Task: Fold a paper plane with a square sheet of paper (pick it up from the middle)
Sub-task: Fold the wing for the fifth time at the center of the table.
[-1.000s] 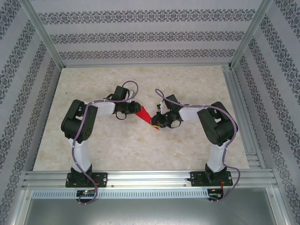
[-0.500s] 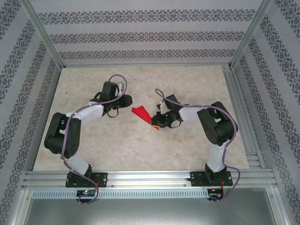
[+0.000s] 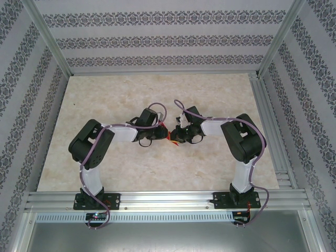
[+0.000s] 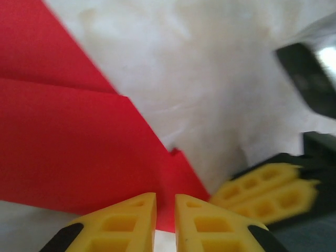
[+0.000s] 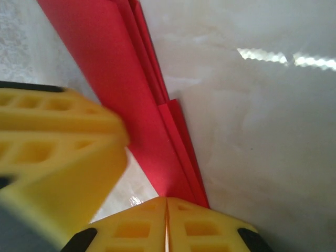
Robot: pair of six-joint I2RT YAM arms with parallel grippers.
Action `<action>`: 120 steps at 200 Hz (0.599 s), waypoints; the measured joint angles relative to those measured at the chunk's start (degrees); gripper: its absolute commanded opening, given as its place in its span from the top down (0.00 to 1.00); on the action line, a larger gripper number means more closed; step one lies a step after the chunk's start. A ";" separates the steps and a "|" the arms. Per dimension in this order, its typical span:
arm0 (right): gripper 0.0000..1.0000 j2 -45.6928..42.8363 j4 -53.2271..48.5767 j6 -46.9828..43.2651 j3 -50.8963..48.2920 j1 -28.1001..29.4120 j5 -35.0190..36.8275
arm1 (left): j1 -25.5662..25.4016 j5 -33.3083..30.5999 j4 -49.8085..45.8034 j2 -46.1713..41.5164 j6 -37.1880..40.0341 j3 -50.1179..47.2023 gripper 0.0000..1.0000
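Note:
The paper plane (image 5: 131, 94) is a narrow bright red dart with creased layers, held just above the marble table (image 3: 105, 94). My right gripper (image 5: 167, 202) is shut on its near end, fingertips pressed together. My left gripper (image 4: 165, 202) has come in close from the left. Its jaws stand a narrow gap apart, with the red plane (image 4: 68, 142) showing through the gap and spreading left. In the top view the left gripper (image 3: 160, 134) and right gripper (image 3: 175, 137) nearly meet, with a sliver of red plane (image 3: 169, 137) between them. The right gripper's yellow fingers (image 4: 268, 189) sit just right of the left jaws.
Aluminium frame rails (image 3: 157, 199) run along the near edge of the table and up both sides, and patterned walls enclose the area. Purple cables loop over both arms. Bare marble surrounds the two grippers.
The left arm pulled back to the left, then swung in again closer to the right gripper. Its jaws narrowed and now cover most of the plane. The right arm held still.

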 measured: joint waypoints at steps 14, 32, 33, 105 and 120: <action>0.92 0.00 0.24 0.00 -0.15 -0.02 -0.02 | 0.04 0.20 0.15 0.15 -0.50 0.48 0.82; 0.92 0.00 0.26 0.00 -0.20 -0.11 -0.07 | 0.04 -0.24 0.09 0.42 -0.79 0.98 0.82; 0.92 0.00 0.28 0.00 -0.22 -0.11 -0.07 | 0.04 -0.26 0.09 0.42 -0.81 0.98 0.82; 0.92 0.28 0.68 -0.02 -0.72 -0.26 -0.20 | 2.19 -2.38 -1.01 0.44 -1.07 1.42 0.81; 0.92 0.28 0.70 -0.02 -0.74 -0.37 -0.20 | 4.20 -2.16 -1.01 0.52 -0.98 1.42 0.81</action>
